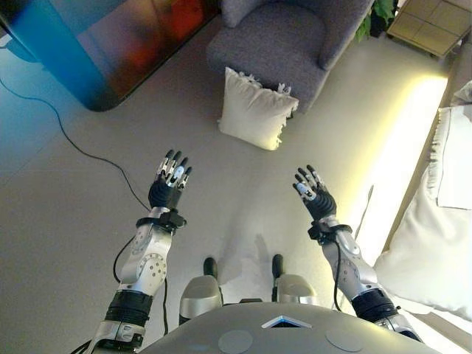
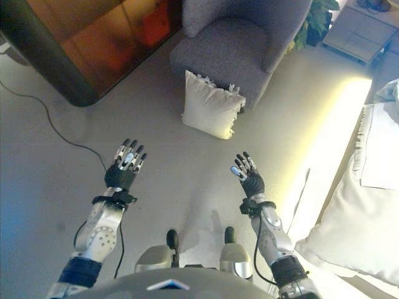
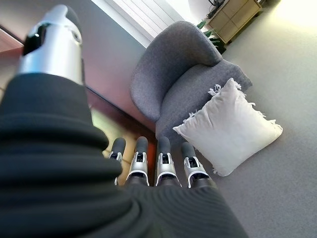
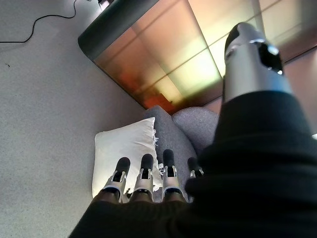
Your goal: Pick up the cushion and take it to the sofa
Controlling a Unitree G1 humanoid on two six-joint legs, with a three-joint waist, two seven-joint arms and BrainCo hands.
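Note:
A cream cushion (image 1: 255, 110) with fringed corners stands on the floor, leaning against the front of a grey armchair (image 1: 284, 40). It also shows as the cushion (image 3: 230, 127) in the left wrist view and the cushion (image 4: 124, 153) in the right wrist view. My left hand (image 1: 169, 184) is raised with straight fingers, short of the cushion and to its left. My right hand (image 1: 313, 193) is likewise raised and open, short of the cushion and to its right. Neither hand touches anything.
A dark glossy table (image 1: 110, 44) stands at the far left, with a black cord (image 1: 70, 144) running over the floor beside it. White cushions on a sofa (image 1: 435, 243) lie at the right edge. A wooden cabinet (image 1: 431, 26) and a plant (image 1: 376, 18) stand behind the armchair.

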